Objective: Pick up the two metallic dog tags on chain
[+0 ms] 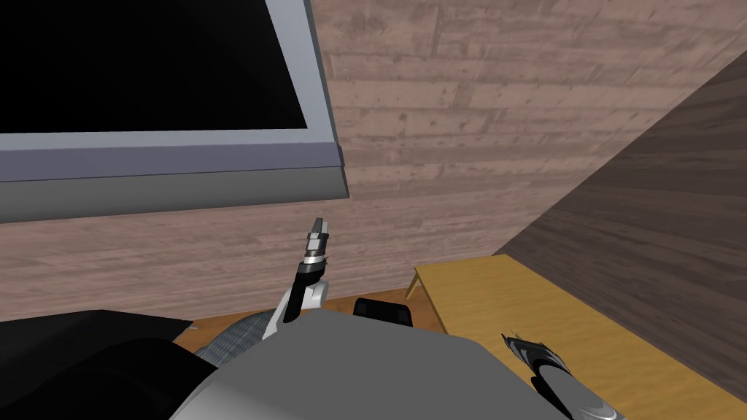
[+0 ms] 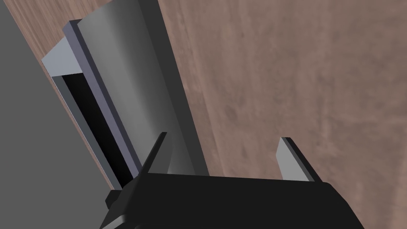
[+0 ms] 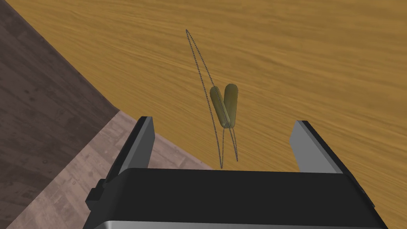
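Note:
Two olive-gold dog tags [image 3: 225, 105] lie overlapped in a narrow V on the yellow wooden table [image 3: 318, 59], their thin bead chain stretched in a long loop past both ends. My right gripper [image 3: 223, 121] hovers over them, open, with the tags between its two fingers and touching neither. In the head view the right gripper [image 1: 514, 341] is low over the table [image 1: 496, 299]. My left gripper [image 1: 318, 226] is raised in front of the plank wall, and its fingers [image 2: 292, 157] stand open with nothing between them.
The table's edge [image 3: 119, 107] runs close past one right finger, with brown planks beyond it. A dark wooden wall [image 1: 656, 204] borders the table's far side. A grey-framed black screen hangs at upper left. A black block [image 1: 383, 310] sits beside the table's corner.

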Robot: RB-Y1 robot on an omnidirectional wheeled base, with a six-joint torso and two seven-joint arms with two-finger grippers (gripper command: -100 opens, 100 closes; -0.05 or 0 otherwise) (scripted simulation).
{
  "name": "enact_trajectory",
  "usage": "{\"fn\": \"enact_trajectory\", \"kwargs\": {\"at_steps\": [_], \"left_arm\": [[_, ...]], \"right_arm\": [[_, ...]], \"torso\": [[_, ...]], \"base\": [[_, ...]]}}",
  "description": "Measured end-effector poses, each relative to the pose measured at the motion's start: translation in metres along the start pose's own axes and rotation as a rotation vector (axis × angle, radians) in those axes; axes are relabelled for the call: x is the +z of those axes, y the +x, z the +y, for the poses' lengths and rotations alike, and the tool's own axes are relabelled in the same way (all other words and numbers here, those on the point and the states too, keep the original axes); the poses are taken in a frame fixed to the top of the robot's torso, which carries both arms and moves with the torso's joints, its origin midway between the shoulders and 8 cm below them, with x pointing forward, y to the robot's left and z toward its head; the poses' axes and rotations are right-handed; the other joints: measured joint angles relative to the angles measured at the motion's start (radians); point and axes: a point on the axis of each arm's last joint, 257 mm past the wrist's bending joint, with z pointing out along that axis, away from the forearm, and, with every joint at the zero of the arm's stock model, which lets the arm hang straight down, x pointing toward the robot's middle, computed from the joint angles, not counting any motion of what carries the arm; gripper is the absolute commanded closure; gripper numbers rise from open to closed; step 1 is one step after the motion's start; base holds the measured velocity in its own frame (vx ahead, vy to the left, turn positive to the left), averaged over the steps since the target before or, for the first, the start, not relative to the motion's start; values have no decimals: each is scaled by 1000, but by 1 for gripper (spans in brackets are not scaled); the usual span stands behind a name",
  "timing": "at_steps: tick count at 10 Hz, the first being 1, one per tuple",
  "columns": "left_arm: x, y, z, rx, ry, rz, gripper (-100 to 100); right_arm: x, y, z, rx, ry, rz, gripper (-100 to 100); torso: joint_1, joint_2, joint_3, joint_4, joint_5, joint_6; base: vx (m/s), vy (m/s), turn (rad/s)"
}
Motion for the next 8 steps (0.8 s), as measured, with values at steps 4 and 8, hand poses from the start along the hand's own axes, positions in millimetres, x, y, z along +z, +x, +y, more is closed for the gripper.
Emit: {"fn": "enact_trajectory", "kwargs": {"at_steps": [4, 8], "left_arm": [[0, 0, 0, 0, 0, 0, 0], [0, 0, 0, 0, 0, 0, 0]], "right_arm": [[0, 5, 16, 6, -3, 7, 100], [0, 6, 16, 3, -4, 8, 100]], "torso": [[-11, -5, -3, -1, -5, -1], [-11, -5, -3, -1, -5, -1]], "base": [[7, -35, 10], [0, 0, 0]]}}
